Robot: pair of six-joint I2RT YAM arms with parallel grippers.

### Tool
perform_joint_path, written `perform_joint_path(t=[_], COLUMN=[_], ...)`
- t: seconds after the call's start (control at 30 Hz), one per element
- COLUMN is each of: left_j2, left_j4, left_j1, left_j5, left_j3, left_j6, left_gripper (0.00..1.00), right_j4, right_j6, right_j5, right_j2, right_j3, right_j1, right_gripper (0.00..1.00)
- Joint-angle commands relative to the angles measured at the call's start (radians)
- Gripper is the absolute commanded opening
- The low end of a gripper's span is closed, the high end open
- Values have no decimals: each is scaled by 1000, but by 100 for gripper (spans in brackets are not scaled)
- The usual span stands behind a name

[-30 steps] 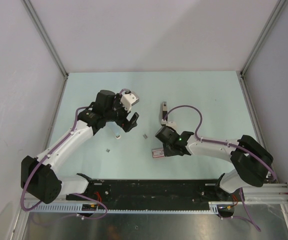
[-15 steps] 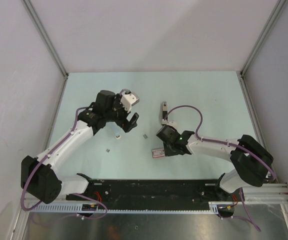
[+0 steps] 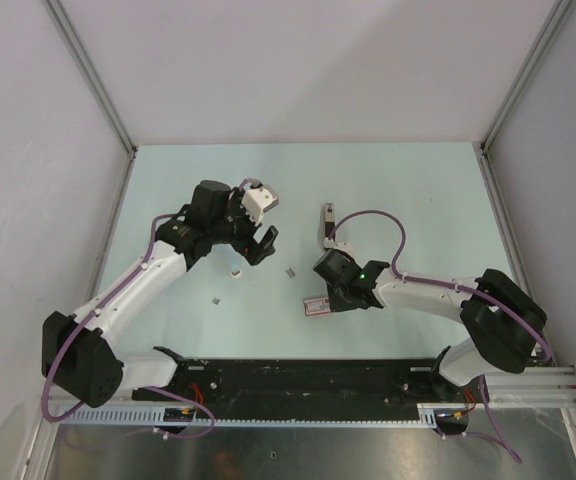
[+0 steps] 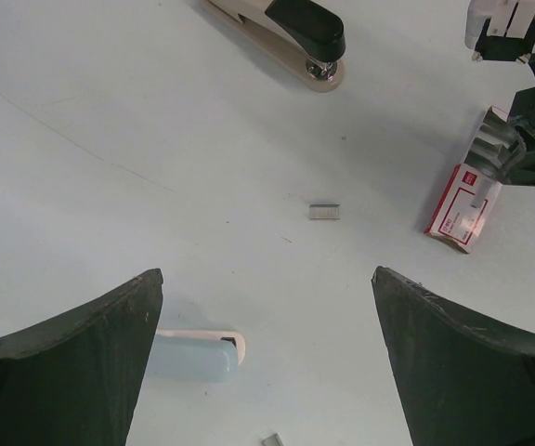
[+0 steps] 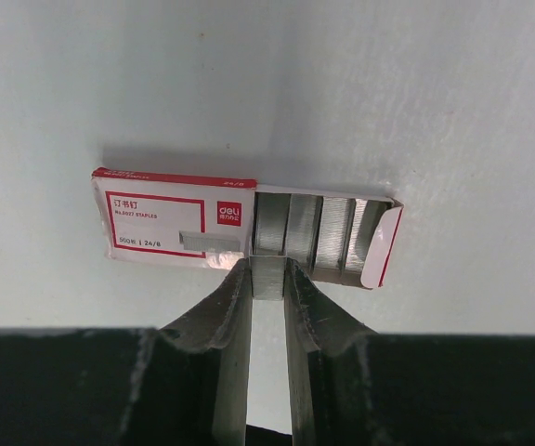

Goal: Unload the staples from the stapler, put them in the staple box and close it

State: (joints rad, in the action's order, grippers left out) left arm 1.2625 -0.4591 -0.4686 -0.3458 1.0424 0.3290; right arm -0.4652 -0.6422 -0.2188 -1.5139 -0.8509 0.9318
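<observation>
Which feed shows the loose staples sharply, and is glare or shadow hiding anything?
Left wrist: loose staple strip sharp under soft even light, own fingers dark. Right wrist: staple box crisp, label readable, a small glare patch near the fingertips, soft shadow behind. Top external: evenly lit, but staples are mere specks.

The counter is pale mint-blue. The stapler has a black top over a cream body with a silvery nose. The staple box is white with red borders and a red logo patch. The loose staple strip is silver-grey, as is the strip of staples in the dark-grey right claw
</observation>
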Motion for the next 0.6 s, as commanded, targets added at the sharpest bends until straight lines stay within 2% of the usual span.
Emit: perform_joint_path(t=[0.0,0.57], left_j2=[-29,-29], left_j4=[4,-12], left_j1=[7,7], left_j5=[-35,-50], left_j3=[-2,14], left_j6=[-16,-13], left_gripper=[99,99], right_j4=[11,12], right_j6=[4,1], right_j5=[2,30], right_j2=[-4,-13], right_j3=[1,1], right_j1=[1,-11], right_gripper=[18,31])
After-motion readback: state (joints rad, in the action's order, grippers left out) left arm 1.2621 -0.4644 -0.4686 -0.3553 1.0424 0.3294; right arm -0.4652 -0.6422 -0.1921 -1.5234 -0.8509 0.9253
